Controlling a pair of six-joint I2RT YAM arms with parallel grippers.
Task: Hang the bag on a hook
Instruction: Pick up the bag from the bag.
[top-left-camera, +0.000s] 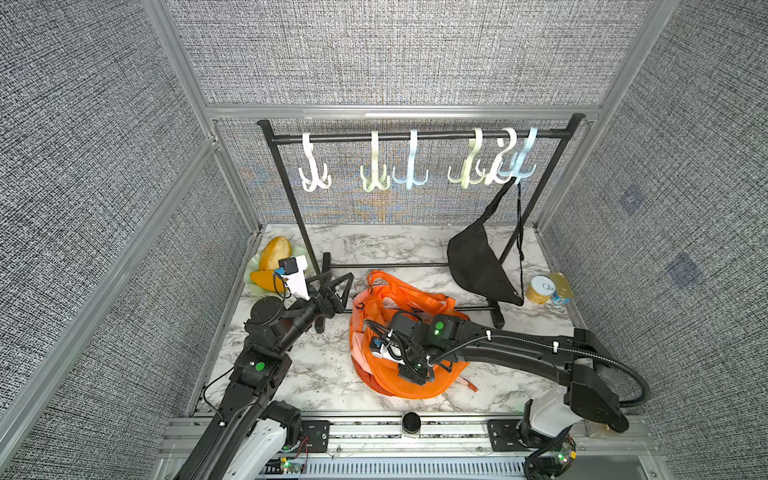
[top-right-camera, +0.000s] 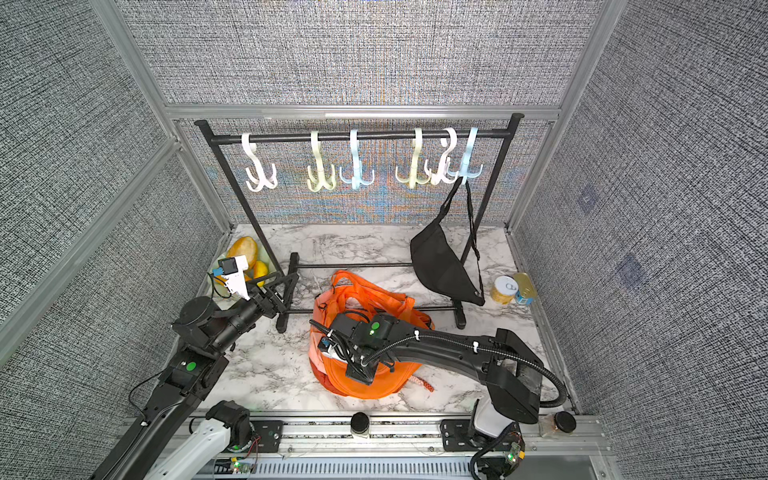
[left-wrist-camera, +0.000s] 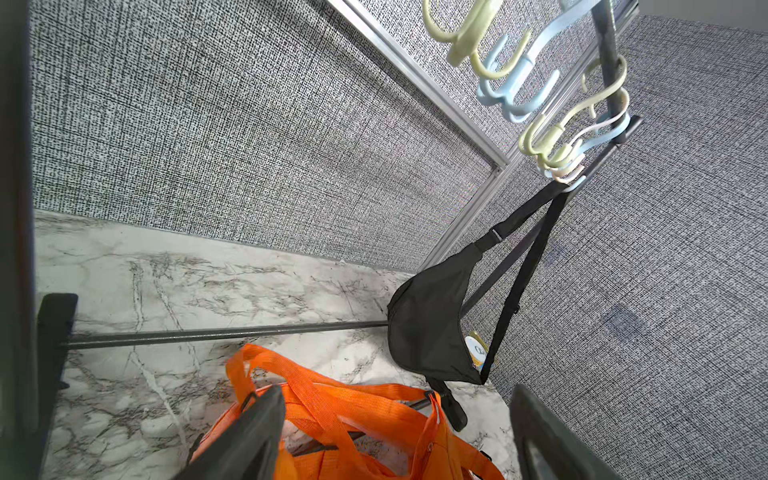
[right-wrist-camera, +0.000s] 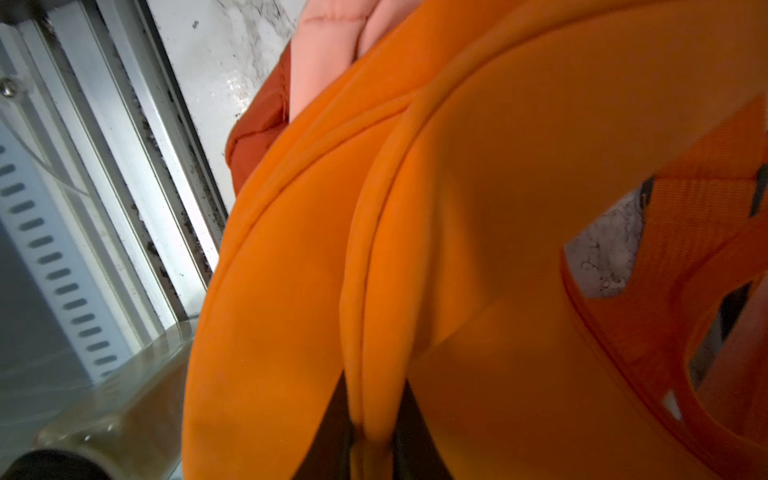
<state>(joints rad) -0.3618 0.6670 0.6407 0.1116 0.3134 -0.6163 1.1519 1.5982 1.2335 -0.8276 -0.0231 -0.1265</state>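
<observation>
The white, grey-veined marble-look tabletop is smooth and hard. Across its far half stands the thin black metal tube rack. The crumpled orange woven-fabric bag lies near centre, with its flat webbing straps heaped toward the rack's near base bar.

The right gripper is clenched on a soft fold of the bag's body, not on a strap. Lifted like this, the limp cloth could slide out. The straps would also hang loose and offer no open loop, and they might snag on the base bar.

A black, crescent-shaped nylon pouch hangs by its strap at the rack's right end, crowding the hooks there. The free pastel plastic hooks, glossy and multi-pronged, hang further left.

The left gripper hovers released, left of the bag.
</observation>
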